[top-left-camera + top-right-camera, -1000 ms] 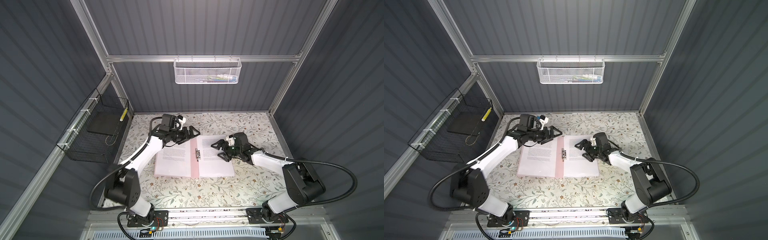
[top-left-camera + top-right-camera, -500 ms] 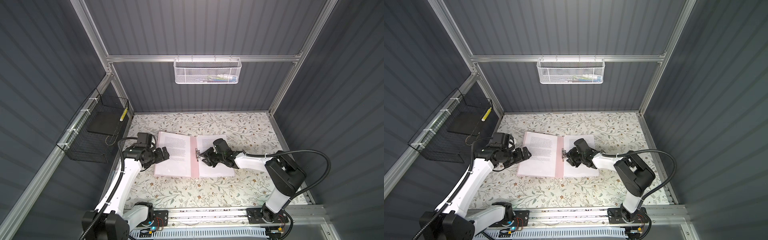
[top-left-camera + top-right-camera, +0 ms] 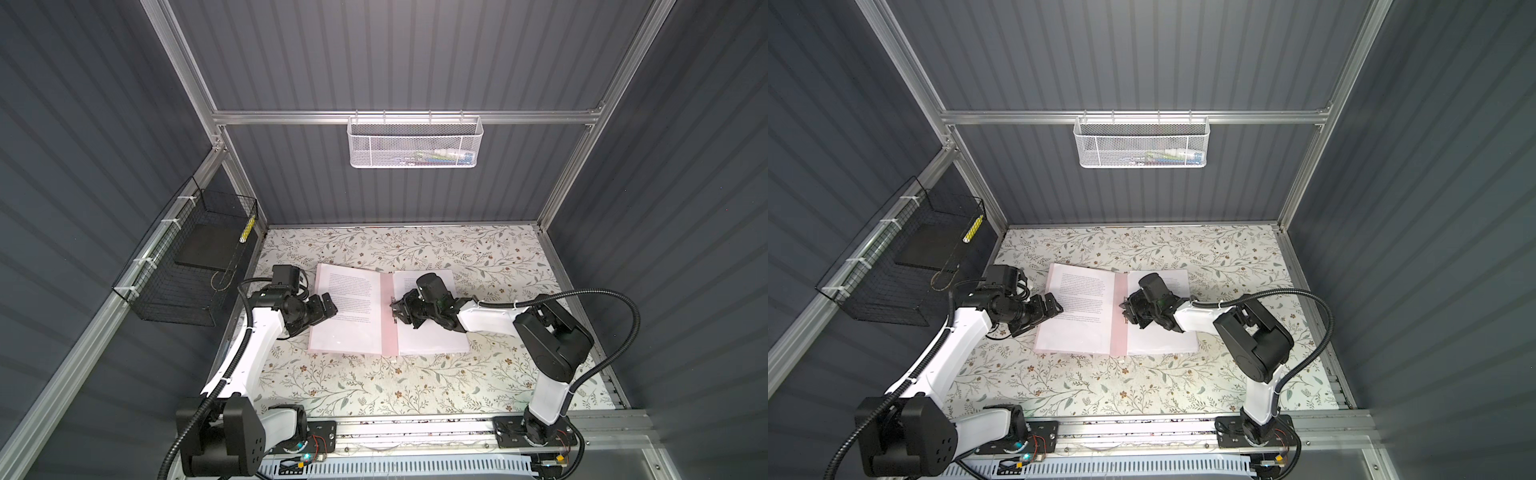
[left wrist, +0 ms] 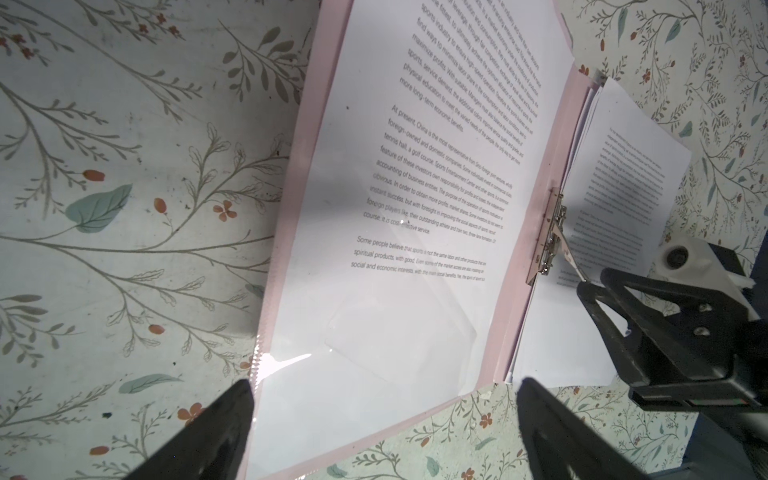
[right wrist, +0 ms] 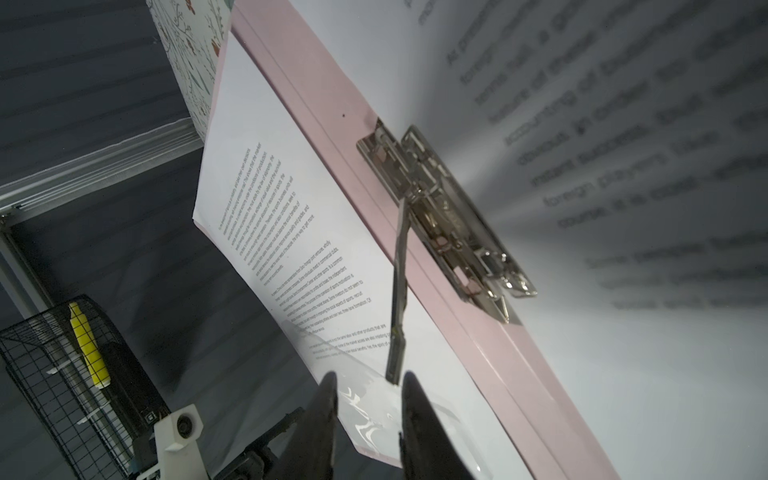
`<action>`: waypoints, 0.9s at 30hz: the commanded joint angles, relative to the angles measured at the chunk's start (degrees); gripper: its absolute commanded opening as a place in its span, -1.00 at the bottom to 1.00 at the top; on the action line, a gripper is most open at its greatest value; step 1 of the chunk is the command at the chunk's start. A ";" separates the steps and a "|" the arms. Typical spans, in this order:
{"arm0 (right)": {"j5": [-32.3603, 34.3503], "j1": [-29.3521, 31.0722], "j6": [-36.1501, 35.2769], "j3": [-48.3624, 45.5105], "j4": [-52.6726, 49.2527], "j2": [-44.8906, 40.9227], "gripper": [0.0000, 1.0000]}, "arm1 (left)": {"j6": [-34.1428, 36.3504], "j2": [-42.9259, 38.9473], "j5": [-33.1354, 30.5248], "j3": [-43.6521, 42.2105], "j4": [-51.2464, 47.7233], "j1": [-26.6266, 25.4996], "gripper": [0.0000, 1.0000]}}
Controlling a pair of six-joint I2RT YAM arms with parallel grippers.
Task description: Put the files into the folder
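On counter, near side: folder lies open and flat. Files stacked on right half; one sheet on left half, clear film over it. Left claw wide open, empty, at folder's left edge. Right claw slightly open astride tip of raised clip lever; real grip cannot tell. Far end: stack edges fan slightly. Judgement: filing mostly done; lever to press down, cover to shut.

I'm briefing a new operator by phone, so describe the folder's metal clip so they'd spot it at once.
On the floral table cover lies an open pale pink folder with printed sheets on both halves. On its central spine sits the metal clip, small and silvery, the only shiny metal among pink card and white paper.
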 commanded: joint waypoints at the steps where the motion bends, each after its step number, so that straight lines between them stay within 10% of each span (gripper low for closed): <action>1: 0.51 0.17 1.78 -0.49 1.21 1.09 -0.51 | 0.57 -0.18 1.40 -0.42 0.09 0.28 0.99; 27: -0.12 -1.67 4.80 -3.81 7.31 1.99 -0.59 | -0.11 -0.85 5.04 -1.85 1.58 0.28 0.99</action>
